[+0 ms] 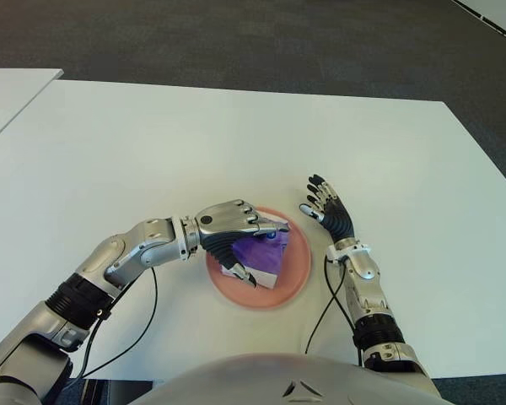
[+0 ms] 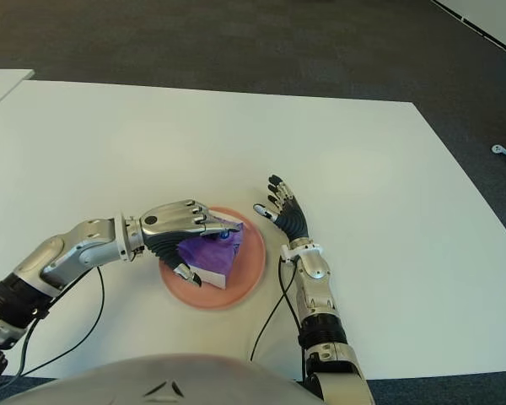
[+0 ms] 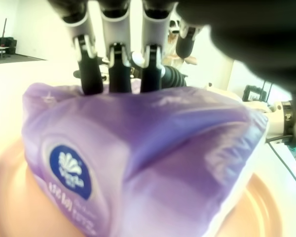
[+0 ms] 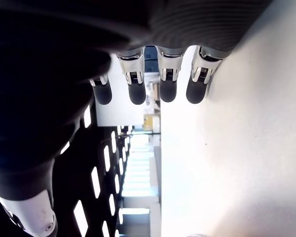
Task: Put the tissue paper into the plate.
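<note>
The purple tissue pack (image 1: 261, 256) sits clasped in my left hand (image 1: 236, 229) over the pink plate (image 1: 297, 270), so next I loosen those fingers, while my right hand (image 1: 329, 213) idles spread at the plate's three o'clock.

Even, bright light falls on the white table (image 1: 236, 135), and the shadows under the left hand (image 1: 236, 228) on the pink plate (image 1: 297, 274) are soft and faint. In the left wrist view the tissue pack (image 3: 138, 158) is slightly blurred, with washed-out glare behind it. The right wrist view is half black with dark casing, and the table beside the right hand (image 4: 148, 84) is overexposed
</note>
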You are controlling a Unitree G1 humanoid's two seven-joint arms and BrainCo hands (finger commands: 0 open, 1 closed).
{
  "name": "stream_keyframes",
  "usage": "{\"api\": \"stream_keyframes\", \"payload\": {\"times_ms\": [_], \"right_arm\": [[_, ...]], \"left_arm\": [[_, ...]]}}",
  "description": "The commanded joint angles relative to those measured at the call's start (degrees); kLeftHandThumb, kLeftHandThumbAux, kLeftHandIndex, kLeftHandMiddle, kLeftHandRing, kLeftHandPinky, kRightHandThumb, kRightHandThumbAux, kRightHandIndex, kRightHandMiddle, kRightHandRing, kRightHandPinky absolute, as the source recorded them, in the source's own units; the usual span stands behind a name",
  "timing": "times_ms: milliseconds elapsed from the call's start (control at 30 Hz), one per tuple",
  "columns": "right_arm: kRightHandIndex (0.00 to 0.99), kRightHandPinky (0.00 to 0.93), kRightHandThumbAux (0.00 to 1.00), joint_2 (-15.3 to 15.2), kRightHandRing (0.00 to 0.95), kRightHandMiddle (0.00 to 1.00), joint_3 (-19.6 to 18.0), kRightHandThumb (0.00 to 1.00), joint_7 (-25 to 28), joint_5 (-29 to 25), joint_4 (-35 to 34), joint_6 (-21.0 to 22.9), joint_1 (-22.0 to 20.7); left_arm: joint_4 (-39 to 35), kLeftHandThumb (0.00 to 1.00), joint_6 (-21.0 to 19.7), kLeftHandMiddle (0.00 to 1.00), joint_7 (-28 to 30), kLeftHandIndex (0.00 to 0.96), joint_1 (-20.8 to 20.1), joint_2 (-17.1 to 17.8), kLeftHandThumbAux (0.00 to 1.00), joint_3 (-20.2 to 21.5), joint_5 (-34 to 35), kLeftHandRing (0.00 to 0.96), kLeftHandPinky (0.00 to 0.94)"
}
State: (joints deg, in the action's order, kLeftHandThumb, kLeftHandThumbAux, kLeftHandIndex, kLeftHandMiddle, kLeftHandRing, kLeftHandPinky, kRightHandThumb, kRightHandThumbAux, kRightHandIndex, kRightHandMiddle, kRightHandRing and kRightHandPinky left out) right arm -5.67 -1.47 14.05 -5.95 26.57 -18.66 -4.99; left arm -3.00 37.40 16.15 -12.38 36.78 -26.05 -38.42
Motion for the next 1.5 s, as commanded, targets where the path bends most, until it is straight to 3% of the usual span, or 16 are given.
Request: {"api": "stream_keyframes", "payload": {"times_ms": [33,667,1033,1167,1300,1433,1500], "right_arm": [[0.0,0.0,0.728,0.3,0.0,0.0,0.5,0.0,0.0,0.7,5.2,6.0,4.5],[0.0,0.0,0.734,0.3,0.0,0.0,0.5,0.0,-0.2,0.6,5.1,6.4,4.6],[0.0,0.0,0.718,0.6,0.0,0.0,0.6,0.0,0.1,0.6,5.7,5.8,4.5],[0.0,0.0,0.709,1.2,0.0,0.0,0.7,0.0,-0.2,0.4,4.7,5.8,5.1],[0.0,0.0,0.701,1.5,0.0,0.0,0.9,0.0,-0.3,0.4,3.7,6.2,5.3],[0.0,0.0,0.696,1.5,0.0,0.0,1.0,0.0,-0.1,0.4,3.8,6.3,5.3],[0.0,0.0,0.694,1.7,0.0,0.0,1.1,0.0,-0.2,0.6,3.8,6.6,5.2]], "left_arm": [[1.2,0.025,-0.5,0.0,1.0,0.0,2.1,1.0,0.286,-1.0,-4.5,0.0,0.0],[1.4,0.001,-1.5,0.0,-4.1,0.0,3.2,0.0,0.302,-0.1,-9.1,0.0,0.0],[-1.2,0.001,-2.1,0.0,-3.0,0.0,4.1,1.2,0.325,4.2,-2.0,0.0,0.0],[-4.3,0.023,-6.0,0.0,0.4,0.0,2.3,1.4,0.323,11.0,11.8,0.0,0.0],[-5.2,0.054,-6.9,0.0,3.0,0.0,1.8,2.0,0.318,15.2,22.3,0.0,0.0],[-4.9,0.08,-7.4,0.0,5.9,0.0,2.8,2.9,0.325,18.3,32.2,0.0,0.0],[-1.0,0.087,-8.1,0.0,8.3,0.0,3.3,1.9,0.336,20.8,41.1,0.0,0.0]]}}
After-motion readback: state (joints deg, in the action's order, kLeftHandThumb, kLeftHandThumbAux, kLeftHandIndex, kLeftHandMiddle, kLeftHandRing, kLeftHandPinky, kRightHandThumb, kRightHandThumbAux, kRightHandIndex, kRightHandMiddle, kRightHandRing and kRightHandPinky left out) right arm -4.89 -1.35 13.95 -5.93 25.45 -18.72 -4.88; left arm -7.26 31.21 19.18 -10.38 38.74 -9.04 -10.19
